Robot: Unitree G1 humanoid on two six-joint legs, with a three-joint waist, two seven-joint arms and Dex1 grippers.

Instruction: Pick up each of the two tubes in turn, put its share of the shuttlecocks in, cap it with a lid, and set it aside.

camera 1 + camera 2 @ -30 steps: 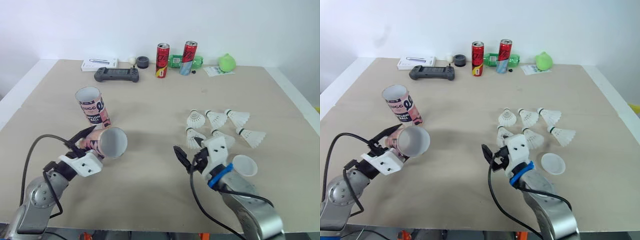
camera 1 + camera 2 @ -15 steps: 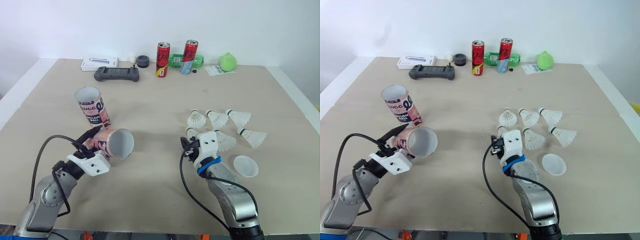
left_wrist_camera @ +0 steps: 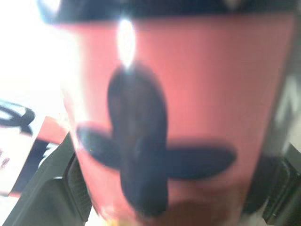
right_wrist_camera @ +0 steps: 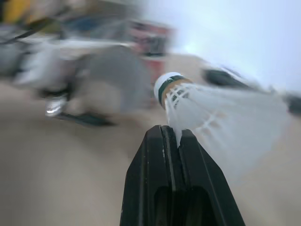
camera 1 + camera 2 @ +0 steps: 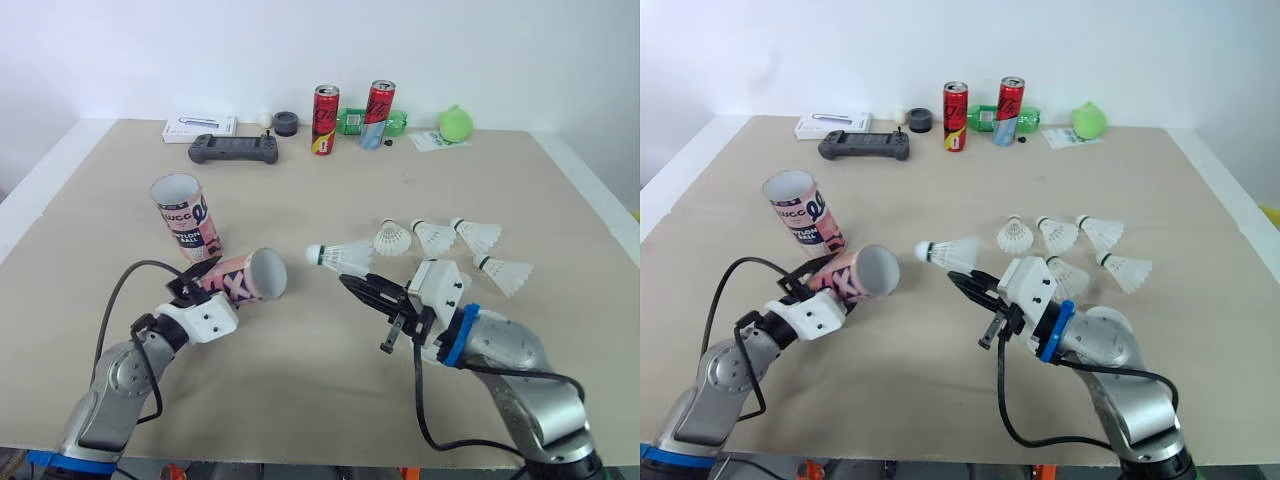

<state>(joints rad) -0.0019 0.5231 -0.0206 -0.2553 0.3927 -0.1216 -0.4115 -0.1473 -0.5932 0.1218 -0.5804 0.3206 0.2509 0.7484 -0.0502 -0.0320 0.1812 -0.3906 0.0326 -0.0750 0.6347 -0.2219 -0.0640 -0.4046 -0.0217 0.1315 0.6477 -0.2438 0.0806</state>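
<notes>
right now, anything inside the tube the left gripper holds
The held tube shows only grey wall through its open mouth; its deeper end is hidden. The right gripper holds a shuttlecock outside it.

Black game controller (image 5: 233,149), white box (image 5: 199,128), red can (image 5: 326,121), second red can (image 5: 377,115), green bottle (image 5: 350,123), green round object (image 5: 453,124)

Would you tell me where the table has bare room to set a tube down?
Free: the wide middle between the controller, the upright tube and the loose shuttlecocks. Crowded: the far edge by the cans.
</notes>
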